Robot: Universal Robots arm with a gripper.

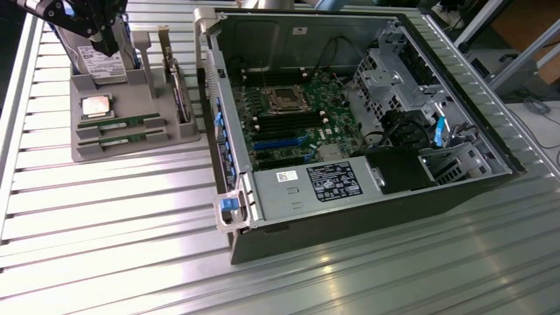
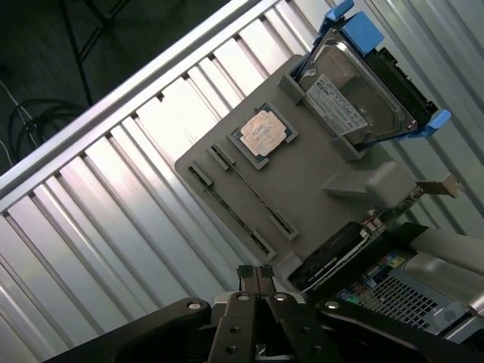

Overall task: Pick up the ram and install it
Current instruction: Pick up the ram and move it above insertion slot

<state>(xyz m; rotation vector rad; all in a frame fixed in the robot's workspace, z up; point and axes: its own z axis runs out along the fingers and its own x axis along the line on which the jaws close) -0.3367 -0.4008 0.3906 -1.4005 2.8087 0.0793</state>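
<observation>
hand (image 2: pixel 255 272) clenched on nothing, over grey tray (image 1: pixel 138 102), ram (image 1: pixel 118 123) in tray slot beside 2nd stick (image 1: pixel 122 138), apart from hand

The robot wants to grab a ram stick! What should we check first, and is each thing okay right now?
1. One ram stick and its twin lie in the grey holder: ok.
2. Jaws carry nothing: ok.
3. Jaws open for grabbing: not ok, they are shut.
4. Jaws above a ram stick: not ok, they hang near the ram end of the holder.
5. Computer case open with the motherboard showing: ok.
6. Memory slot latches ready: cannot tell.
</observation>
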